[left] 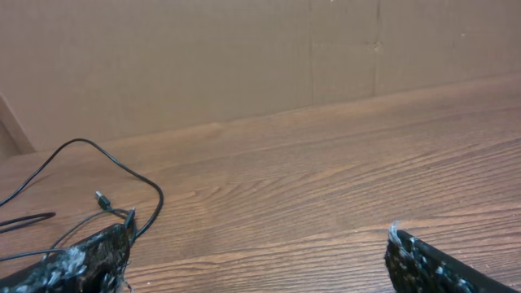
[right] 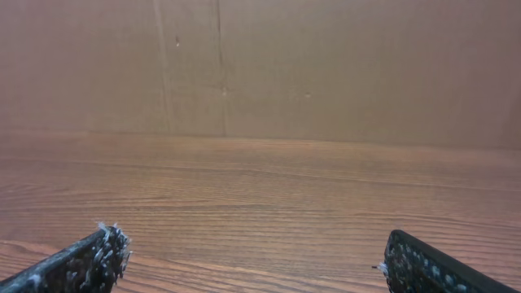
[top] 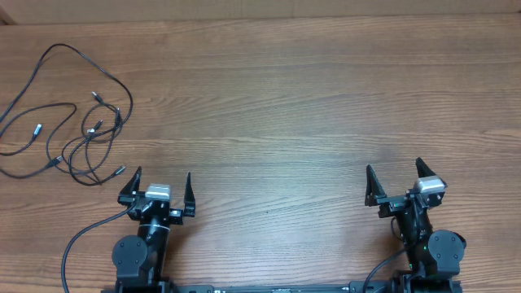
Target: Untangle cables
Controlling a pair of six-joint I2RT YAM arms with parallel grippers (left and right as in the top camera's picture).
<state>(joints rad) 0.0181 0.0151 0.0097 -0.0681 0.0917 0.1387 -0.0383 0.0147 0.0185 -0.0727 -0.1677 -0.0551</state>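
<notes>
At the far-left part of the wooden table [top: 285,98], the cables [top: 91,130] lay in a loose tangle of black loops, with small plug tips scattered among them. Beyond the cables, a plain brown wall [left: 203,57] rose behind the table's far edge. Just nearer than the cables, the left end effector [top: 163,173] hung raised, its fingers spread wide and holding nothing. Well to the right of the cables, the right end effector [top: 394,164] was equally spread and empty.

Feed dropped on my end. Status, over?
Left claw open, empty. Right claw open, empty. Cables tangled, far left, untouched. Nothing blocking.
</notes>
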